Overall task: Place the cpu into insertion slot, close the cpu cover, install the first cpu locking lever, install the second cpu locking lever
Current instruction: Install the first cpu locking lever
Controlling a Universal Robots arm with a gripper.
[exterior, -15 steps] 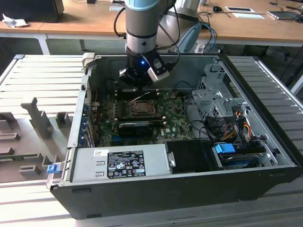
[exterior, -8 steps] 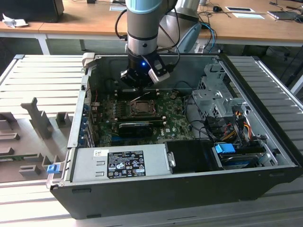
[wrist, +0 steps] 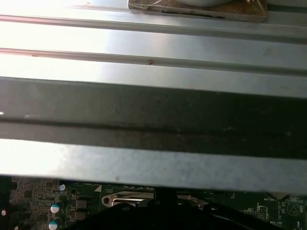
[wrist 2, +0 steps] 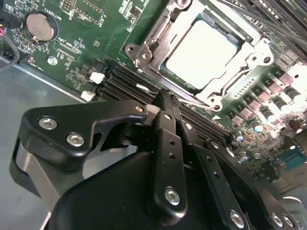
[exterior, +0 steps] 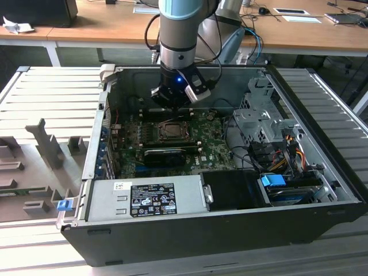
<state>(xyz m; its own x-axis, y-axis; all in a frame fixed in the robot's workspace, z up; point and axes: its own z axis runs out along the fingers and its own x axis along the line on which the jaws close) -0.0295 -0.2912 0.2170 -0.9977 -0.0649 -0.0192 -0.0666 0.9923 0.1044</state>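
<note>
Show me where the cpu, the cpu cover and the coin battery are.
cpu (wrist 2: pixel 204 48): second wrist view, middle of pale face.
cpu cover (wrist 2: pixel 249 52): second wrist view, metal frame edge.
coin battery (wrist 2: pixel 41 26): second wrist view, its centre.

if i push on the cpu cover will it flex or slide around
Probably stiff: the cover looks like a metal frame. It likely won't slide, since it lies flat around the cpu with a screw at its corner. Being thin, it may bend if pried.
</note>
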